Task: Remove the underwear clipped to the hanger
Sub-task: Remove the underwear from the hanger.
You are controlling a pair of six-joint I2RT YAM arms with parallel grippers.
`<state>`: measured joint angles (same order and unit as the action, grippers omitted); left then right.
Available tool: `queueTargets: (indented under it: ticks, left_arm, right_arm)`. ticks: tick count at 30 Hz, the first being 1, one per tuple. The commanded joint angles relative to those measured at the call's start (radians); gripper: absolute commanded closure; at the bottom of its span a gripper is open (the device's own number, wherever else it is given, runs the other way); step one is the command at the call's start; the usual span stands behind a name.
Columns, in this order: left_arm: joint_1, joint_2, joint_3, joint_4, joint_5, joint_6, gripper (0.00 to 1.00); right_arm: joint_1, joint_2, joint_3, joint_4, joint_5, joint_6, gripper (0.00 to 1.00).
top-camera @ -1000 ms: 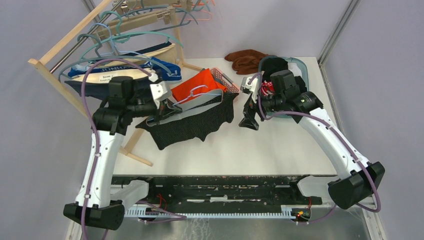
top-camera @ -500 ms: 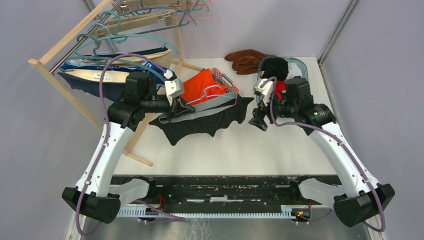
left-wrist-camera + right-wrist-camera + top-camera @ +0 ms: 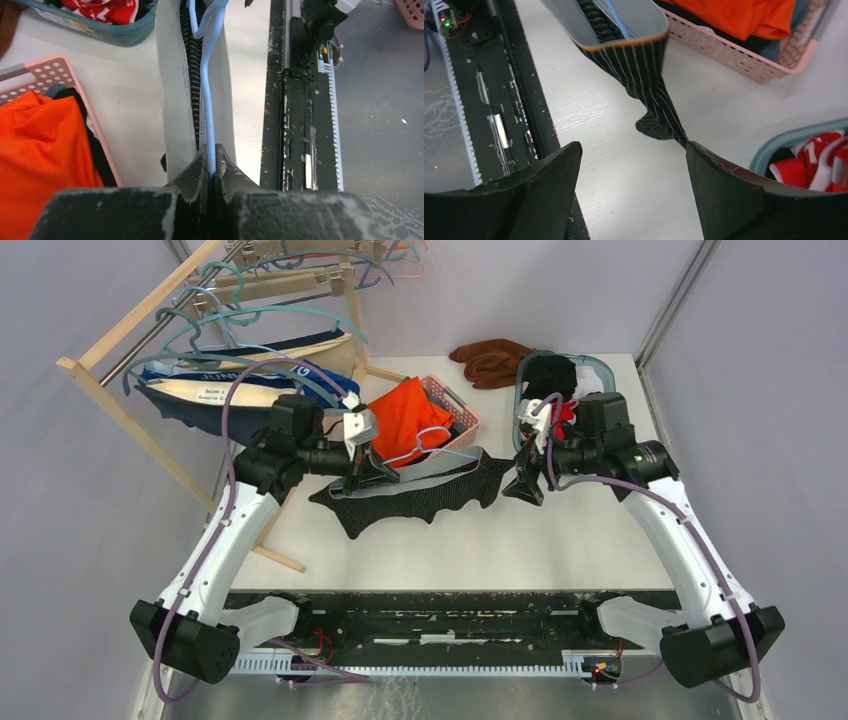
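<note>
My left gripper [image 3: 372,468] is shut on the bar of a light-blue hanger [image 3: 425,438], seen between the jaws in the left wrist view [image 3: 207,100]. A dark pinstriped underwear [image 3: 420,498] with a grey waistband [image 3: 172,95] hangs from that hanger above the white table. My right gripper [image 3: 527,485] is open and empty just beyond the underwear's right end. In the right wrist view the striped fabric [image 3: 639,65] reaches down to the tip of one finger [image 3: 724,185]. Blue, navy and beige briefs [image 3: 215,390] hang on the rack at the left.
A pink basket [image 3: 465,412] holding an orange garment stands behind the hanger. A teal bin [image 3: 603,367] of clothes sits behind the right gripper. A brown cloth [image 3: 490,360] lies at the back. A wooden rack [image 3: 120,340] with several hangers stands at the left. A black rail [image 3: 420,605] runs along the near edge.
My left gripper has carried the hanger and the striped underwear to the right and lower. My right gripper has shifted right, staying open at the fabric's right end.
</note>
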<state>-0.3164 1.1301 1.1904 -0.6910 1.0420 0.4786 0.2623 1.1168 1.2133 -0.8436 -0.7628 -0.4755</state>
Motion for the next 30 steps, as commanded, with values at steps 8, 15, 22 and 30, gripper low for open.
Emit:
queueTargets:
  ticks: [8, 15, 22, 30]
  left_arm:
    - [-0.024, -0.053, -0.059, 0.056, 0.075, 0.009, 0.97]
    - [-0.024, -0.069, -0.074, 0.059, 0.095, 0.009, 0.97]
    - [-0.024, -0.081, -0.074, 0.032, 0.098, 0.046, 0.97]
    - [-0.025, -0.083, -0.072, 0.024, 0.104, 0.059, 0.97]
  right_arm:
    - [0.13, 0.12, 0.133, -0.03, -0.123, -0.052, 0.25]
    - [0.135, 0.105, 0.09, 0.001, -0.099, -0.062, 0.35]
    - [0.133, 0.023, 0.077, 0.018, 0.028, -0.088, 0.32]
    - [0.133, -0.009, 0.088, 0.002, 0.065, -0.121, 0.25]
